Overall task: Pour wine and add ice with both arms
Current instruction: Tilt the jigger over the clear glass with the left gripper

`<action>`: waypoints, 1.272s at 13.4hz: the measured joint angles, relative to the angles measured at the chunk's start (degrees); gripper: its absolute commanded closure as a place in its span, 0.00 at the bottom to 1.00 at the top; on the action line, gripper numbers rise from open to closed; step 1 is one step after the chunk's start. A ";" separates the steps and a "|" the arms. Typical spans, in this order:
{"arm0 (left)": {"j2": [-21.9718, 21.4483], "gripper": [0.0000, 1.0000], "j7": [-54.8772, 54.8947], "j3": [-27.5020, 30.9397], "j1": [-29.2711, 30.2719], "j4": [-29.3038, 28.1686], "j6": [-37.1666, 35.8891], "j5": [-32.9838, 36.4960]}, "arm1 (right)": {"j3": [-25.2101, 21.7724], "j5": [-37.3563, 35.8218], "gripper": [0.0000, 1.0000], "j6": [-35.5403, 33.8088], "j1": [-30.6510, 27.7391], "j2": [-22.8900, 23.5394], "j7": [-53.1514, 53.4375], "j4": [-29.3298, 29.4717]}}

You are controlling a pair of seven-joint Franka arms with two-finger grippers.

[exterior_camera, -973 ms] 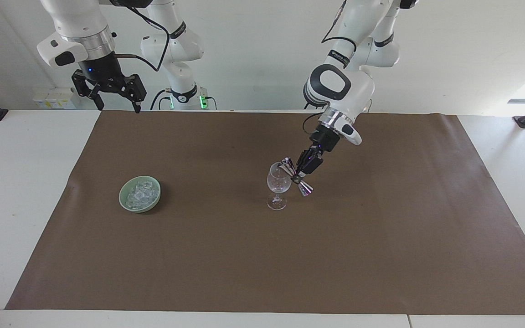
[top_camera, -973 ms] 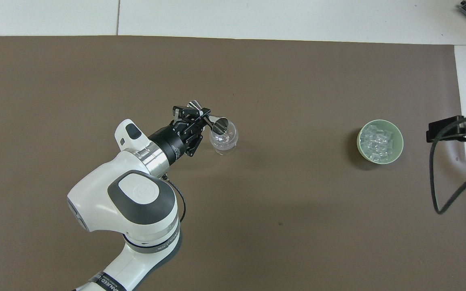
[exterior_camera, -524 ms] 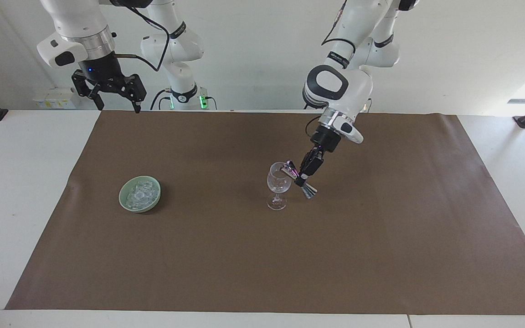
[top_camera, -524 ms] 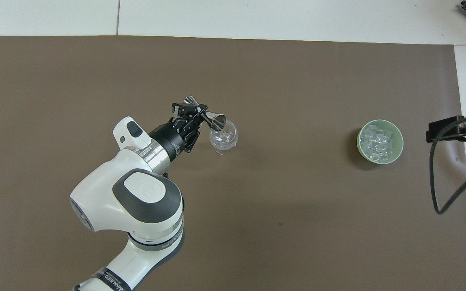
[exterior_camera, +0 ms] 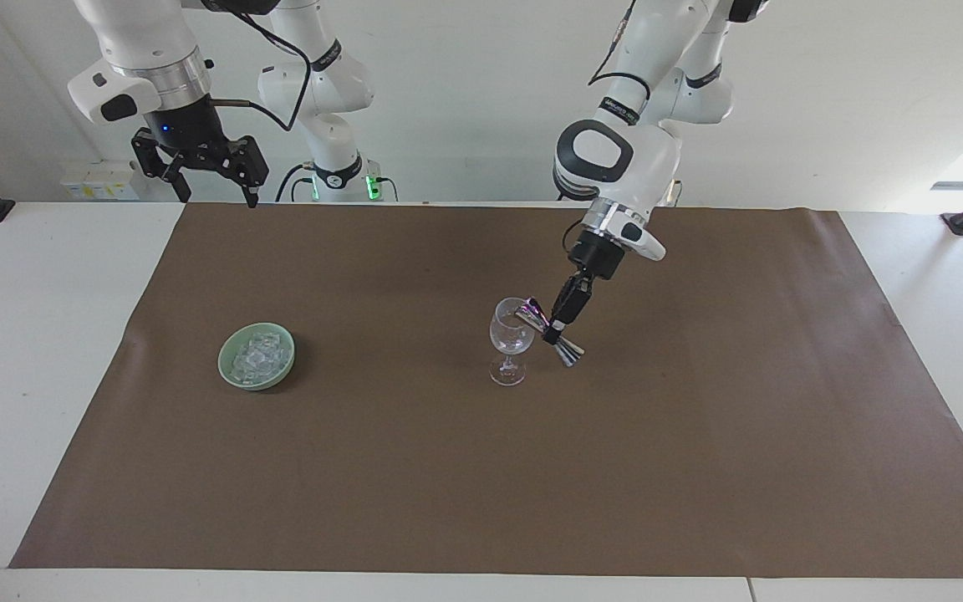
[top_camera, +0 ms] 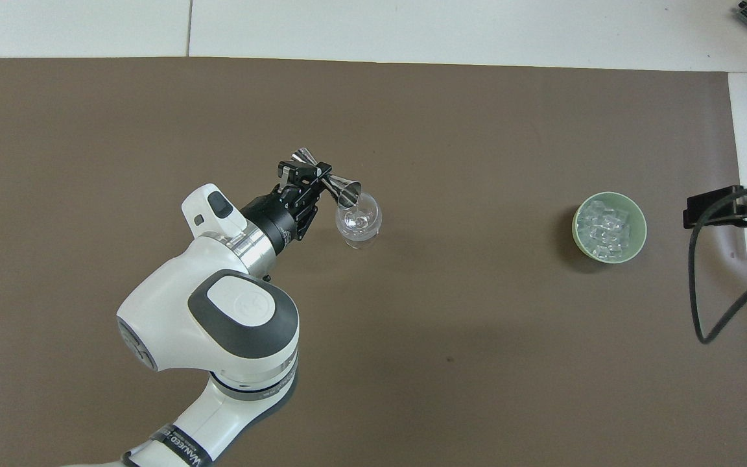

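A clear stemmed wine glass point(exterior_camera: 511, 341) point(top_camera: 358, 221) stands upright near the middle of the brown mat. My left gripper point(exterior_camera: 552, 328) point(top_camera: 314, 179) is shut on the waist of a silver double-ended jigger point(exterior_camera: 547, 329) point(top_camera: 329, 182). The jigger is tilted, with one mouth at the glass rim. The ice point(exterior_camera: 254, 355) point(top_camera: 609, 226), a heap of clear chunks, fills a pale green bowl point(exterior_camera: 231, 377) point(top_camera: 577, 237) toward the right arm's end of the table. My right gripper point(exterior_camera: 201, 182) hangs open high over the right end of the mat, and the right arm waits there.
The brown mat point(exterior_camera: 481, 468) point(top_camera: 451, 130) covers most of the white table point(exterior_camera: 22, 334). A black cable point(top_camera: 717, 305) loops in at the right arm's end in the overhead view.
My left wrist has turned and drawn back slightly, swinging the jigger's free end away from the glass. The glass, the bowl and the right arm have stayed put.
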 measured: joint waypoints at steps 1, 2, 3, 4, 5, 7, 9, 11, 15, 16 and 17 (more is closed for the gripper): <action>0.05 1.00 0.48 0.00 0.00 0.03 0.37 0.01 | 0.00 0.00 0.00 0.00 0.00 0.00 0.00 0.00; 0.08 1.00 0.80 -0.02 0.00 0.04 0.65 0.07 | 0.00 0.00 0.00 0.00 0.00 0.00 0.00 0.00; 0.11 1.00 1.07 -0.03 -0.05 0.05 0.87 0.42 | 0.00 0.00 0.00 0.00 0.00 0.00 0.00 0.00; 0.16 1.00 1.10 -0.04 -0.19 0.11 1.13 1.00 | 0.00 0.00 0.00 0.00 0.00 0.00 0.00 0.00; 0.28 1.00 1.12 -0.03 -0.41 0.32 1.57 1.35 | 0.00 0.00 0.00 0.00 0.00 0.00 0.00 0.00; 0.76 1.00 1.37 -0.03 -0.95 1.12 3.21 1.62 | 0.00 0.00 0.00 0.00 0.00 0.00 0.00 0.00; 1.21 1.00 2.25 -0.02 -1.56 1.63 4.06 1.80 | 0.00 0.00 0.00 0.00 0.00 0.00 0.00 0.00; 1.47 1.00 3.49 -0.01 -1.65 1.77 4.21 1.97 | 0.00 0.00 0.00 0.00 0.00 0.00 0.00 0.00; 1.54 1.00 6.10 0.09 -1.65 1.79 4.32 2.37 | 0.00 0.00 0.00 0.00 0.00 0.00 0.00 0.00; 1.54 1.00 6.95 0.12 -1.65 1.79 4.35 2.40 | 0.00 0.00 0.00 0.00 0.00 0.00 0.00 0.00; 1.55 1.00 7.95 0.17 -1.64 1.79 4.37 2.41 | 0.00 0.00 0.00 0.00 0.00 0.00 0.00 0.00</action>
